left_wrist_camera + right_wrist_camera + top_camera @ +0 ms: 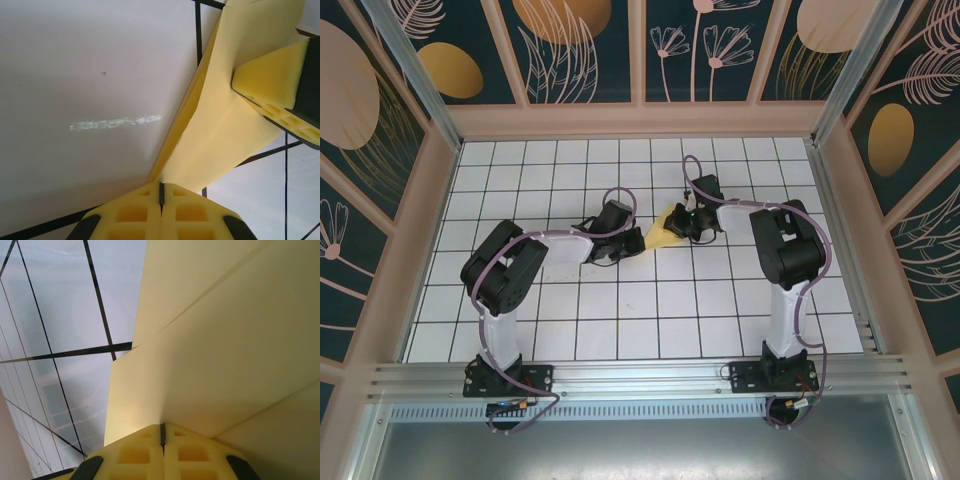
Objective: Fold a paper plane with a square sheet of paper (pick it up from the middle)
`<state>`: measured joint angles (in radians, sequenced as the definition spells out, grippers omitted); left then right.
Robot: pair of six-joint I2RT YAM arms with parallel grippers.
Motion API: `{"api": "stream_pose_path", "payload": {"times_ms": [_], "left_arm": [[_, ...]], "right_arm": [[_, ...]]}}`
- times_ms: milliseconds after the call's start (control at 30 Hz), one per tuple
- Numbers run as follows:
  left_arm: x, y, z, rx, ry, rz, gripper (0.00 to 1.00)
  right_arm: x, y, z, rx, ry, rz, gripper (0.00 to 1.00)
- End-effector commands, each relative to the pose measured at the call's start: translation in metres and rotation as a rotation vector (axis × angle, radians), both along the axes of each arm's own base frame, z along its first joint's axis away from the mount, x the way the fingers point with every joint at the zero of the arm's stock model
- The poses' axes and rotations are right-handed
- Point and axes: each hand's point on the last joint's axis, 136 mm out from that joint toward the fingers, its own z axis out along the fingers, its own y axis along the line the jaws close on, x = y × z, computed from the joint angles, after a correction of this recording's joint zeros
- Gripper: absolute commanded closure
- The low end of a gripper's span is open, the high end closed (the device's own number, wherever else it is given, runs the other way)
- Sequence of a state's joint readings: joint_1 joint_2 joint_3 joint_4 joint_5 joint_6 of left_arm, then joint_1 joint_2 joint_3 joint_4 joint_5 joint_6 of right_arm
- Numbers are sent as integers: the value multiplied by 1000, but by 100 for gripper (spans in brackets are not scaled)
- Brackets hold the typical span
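— Clamped tight, the left pincer point(161, 196) has its yellow pads pressed together on the lower tip of the sheet of paper point(225, 125). The right pincer point(162, 432) is squeezed onto the same sheet from the other side.

— So both have hold of it. Where is it sitting?

— Between the two wrists, over the middle of the gridded table point(570, 300), a touch towards the far side. From above it reads as a small yellow wedge. Whether it is fully off the tiles is hard to tell.

— It looks layered.

— Yes, the right wrist view shows overlapping flaps with straight edges, so some folds seem to be in.

— How will it handle?

— Thin, light, floppy stuff. It bows between the two grips, and it would likely crumple or tear if the arms pulled apart or twisted. It's smooth too, so a shallow pinch could slip.

— Best place to hold?

— Probably on doubled layers near a crease, where it is stiffest, with the pads well past the edge and not on a single loose flap.
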<state>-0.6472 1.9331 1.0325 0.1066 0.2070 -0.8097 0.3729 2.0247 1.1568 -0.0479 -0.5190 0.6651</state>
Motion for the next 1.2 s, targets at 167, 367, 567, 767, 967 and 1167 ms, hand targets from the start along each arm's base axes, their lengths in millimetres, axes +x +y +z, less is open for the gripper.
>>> {"api": "stream_pose_path", "payload": {"times_ms": [167,367,567,767,967,1167], "left_arm": [[-21,26,-29,110,65,-5,100],[-25,32,-25,147,56,-29,99],[-39,37,-30,164,88,-67,98],[-38,44,-25,211,69,-82,98],[-6,24,36,107,-117,-64,97],[2,-4,48,-63,-141,-68,98]], "right_arm": [[-35,-42,-74,-215,199,-75,100],[-35,-43,-74,-218,199,-77,100],[-35,-44,-75,-222,199,-79,100],[-35,-45,-76,-230,201,-80,100],[-33,-45,-73,-228,196,-78,100],[-30,-42,-70,-218,188,-74,100]]}}
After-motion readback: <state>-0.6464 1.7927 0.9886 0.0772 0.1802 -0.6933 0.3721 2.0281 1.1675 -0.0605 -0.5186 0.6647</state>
